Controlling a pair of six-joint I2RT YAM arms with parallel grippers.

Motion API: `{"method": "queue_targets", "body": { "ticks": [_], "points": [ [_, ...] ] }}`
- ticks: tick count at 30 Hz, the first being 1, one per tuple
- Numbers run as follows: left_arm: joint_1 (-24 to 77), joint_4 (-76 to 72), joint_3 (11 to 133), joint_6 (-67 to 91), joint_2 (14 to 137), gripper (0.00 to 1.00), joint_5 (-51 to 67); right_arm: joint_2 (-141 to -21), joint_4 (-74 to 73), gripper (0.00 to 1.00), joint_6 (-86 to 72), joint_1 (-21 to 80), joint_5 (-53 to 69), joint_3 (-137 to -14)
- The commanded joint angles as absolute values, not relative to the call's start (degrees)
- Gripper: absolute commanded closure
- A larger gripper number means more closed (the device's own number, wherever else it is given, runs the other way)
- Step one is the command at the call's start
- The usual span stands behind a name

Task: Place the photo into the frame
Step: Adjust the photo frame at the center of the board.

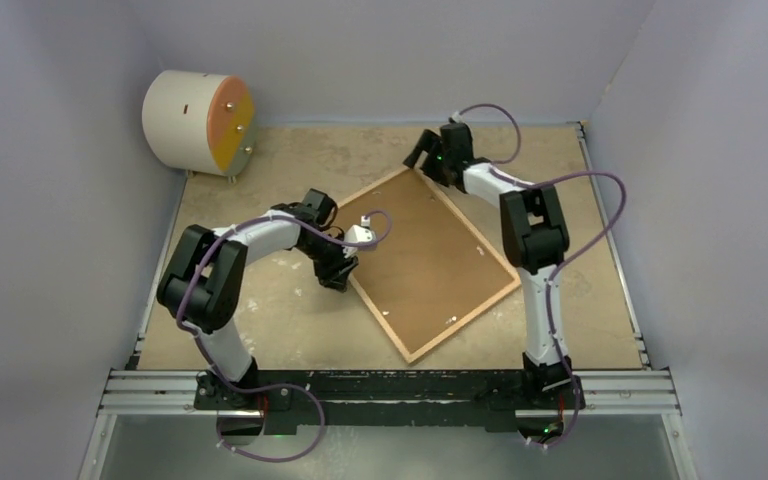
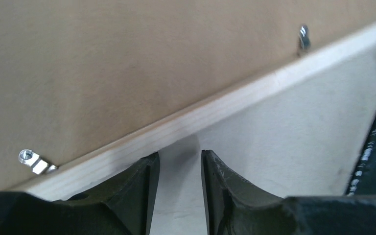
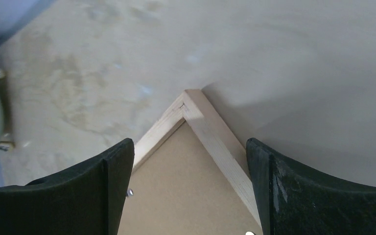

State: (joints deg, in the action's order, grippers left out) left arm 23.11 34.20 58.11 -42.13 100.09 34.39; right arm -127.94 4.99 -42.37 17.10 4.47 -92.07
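**Position.** The frame lies flat, face down, around the centre of the tabletop. It is turned diagonally, with one corner toward the far edge and one toward the near edge. The brown backing sheet fills its rear opening, and small metal tabs sit along the inner rim. The photo is not visible in any view, so whether it lies under the backing cannot be told.

**Fingers.**
- Left gripper: fingers slightly parted and pinching nothing. They sit low at the frame's long rail facing the left edge.
- Right gripper: fingers spread wide, astride the frame's far corner and not closed on it.

**Handling (judgement).**
- The frame is probably light and stiff, but its thin wood rails and clear pane are fragile.
- It is likely to slide on the smooth tabletop if pushed from one side only.
- Take hold of a rail or a corner, never the pane.
- Brace the opposite corner before lifting or turning.
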Motion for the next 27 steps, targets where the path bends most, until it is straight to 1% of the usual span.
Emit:
{"method": "queue_targets", "body": {
  "ticks": [1, 3, 4, 5, 8, 9, 11, 15, 18, 21, 25, 27],
  "points": [
    [27.88, 33.49, 60.52, -39.78, 104.37, 0.56, 37.08, -135.01, -4.53, 0.15, -44.18, 27.7, 22.52, -108.2],
    [28.31, 38.07, 61.89, -41.94, 103.52, 0.5, 39.27, -137.38, -5.83, 0.15, -43.35, 28.57, 26.46, -112.9],
    [28.31, 41.3, 62.74, -43.77, 102.96, 0.43, 40.3, -138.01, -5.85, 0.15, -43.09, 28.69, 28.48, -113.89],
    [28.29, 44.98, 63.61, -46.09, 102.4, 0.4, 40.83, -138.22, -5.81, 0.14, -42.9, 28.66, 30.3, -114.16],
    [27.65, 54.51, 66.1, -52.39, 99.11, 0.35, 40.61, -136.88, -7.3, 0.12, -40.62, 28.65, 32.55, -113.61],
    [27.11, 56.7, 67.14, -53.87, 97.99, 0.29, 40.61, -135.87, -7.78, 0.12, -39.86, 28.7, 32.97, -112.96],
    [25.42, 61.68, 70.64, -56.87, 96.49, 0.27, 40.55, -133.94, -8.32, 0.11, -38.56, 28.5, 31.92, -112.05],
    [18.15, 65.82, 80.56, -58.43, 96.2, 0.26, 40.22, -129.93, -11.92, 0.04, -35.72, 27.71, 25.7, -112.26],
    [11.99, 60.24, 85.08, -53.12, 98.45, 0.26, 36.02, -123.46, -11.75, 0.01, -35.26, 25.82, 18.39, -106.99],
    [5.17, 51.53, 85.69, -46.36, 102.06, 0.3, 32.4, -114.05, -10.6, 0.01, -37.29, 22.42, 12.87, -95.78],
    [0.35, 46.88, 84.12, -42.99, 107.75, 0.37, 31.48, -99.35, -9.68, 0.01, -40.16, 16.95, 8.12, -76.03],
    [0.01, 43.21, 81.14, -42.29, 108.84, 0.41, 29.49, -92.0, -9.36, 0.01, -40.26, 13.94, 6.08, -66.09]
  ]
}}
